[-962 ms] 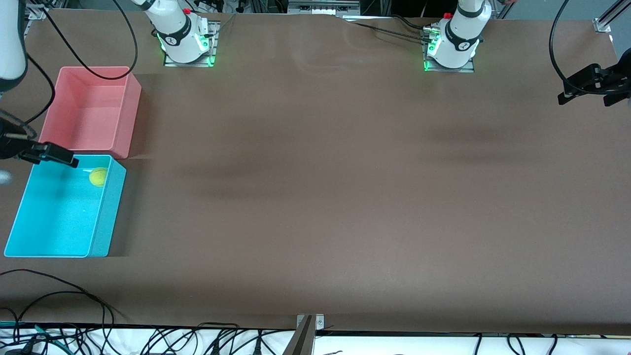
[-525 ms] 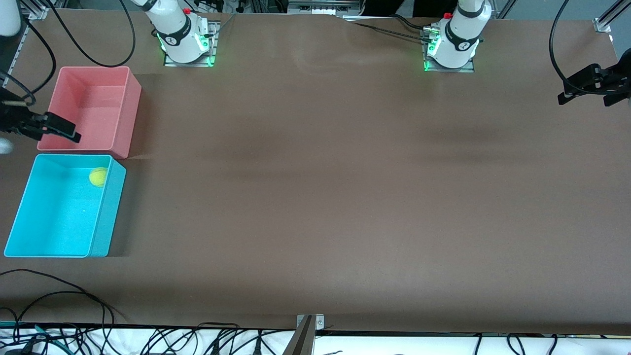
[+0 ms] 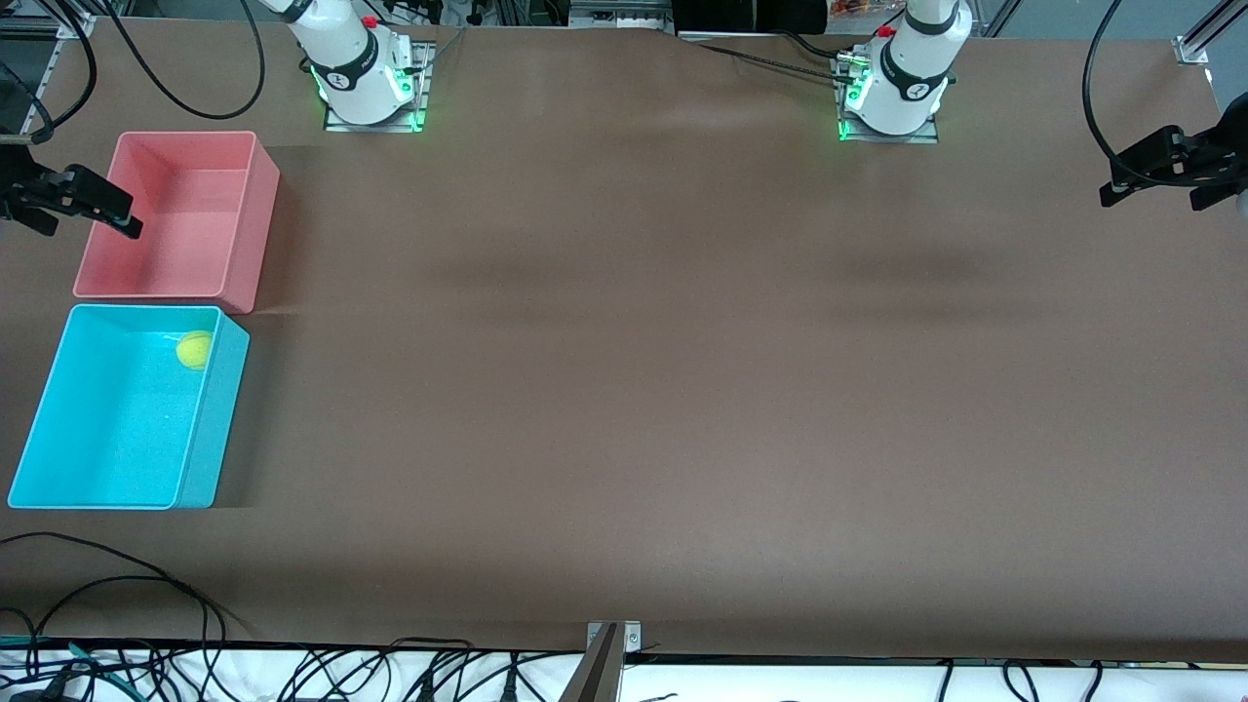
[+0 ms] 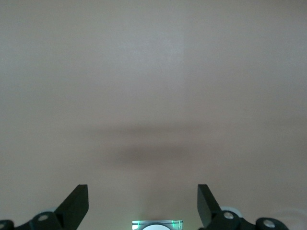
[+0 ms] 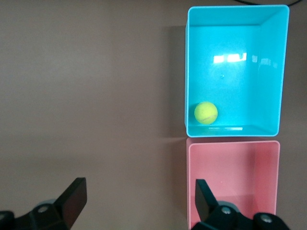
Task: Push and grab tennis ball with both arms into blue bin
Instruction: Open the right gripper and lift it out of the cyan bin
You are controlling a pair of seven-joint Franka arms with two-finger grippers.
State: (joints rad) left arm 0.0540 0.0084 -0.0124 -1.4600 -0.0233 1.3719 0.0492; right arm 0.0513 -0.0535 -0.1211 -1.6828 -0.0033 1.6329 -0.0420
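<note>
Right gripper point(image 3: 78, 200) lifting away over pink bin point(image 3: 171, 219), jaws wide, empty; tennis ball point(image 3: 195, 349) resting in blue bin point(image 3: 117, 409). Left gripper point(image 3: 1160, 171) waiting, agape, empty. Task looking finished.

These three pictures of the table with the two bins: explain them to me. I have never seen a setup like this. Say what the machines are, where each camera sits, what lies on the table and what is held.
Two white robot arms are bolted along one edge of a brown table. Each ends in a two-fingered claw.

The wide picture comes from a high camera facing the arms. The other two come from cameras on the arms' wrists, looking down past their own fingers.

On the table, at the right arm's end, stand a pink bin and a blue bin, the blue one nearer the front camera. A tennis ball lies inside the blue bin, in the corner next to the pink bin.

Nothing is held. The right claw is open, up by the pink bin's outer edge. The left claw is open too, over bare table at the left arm's end.
</note>
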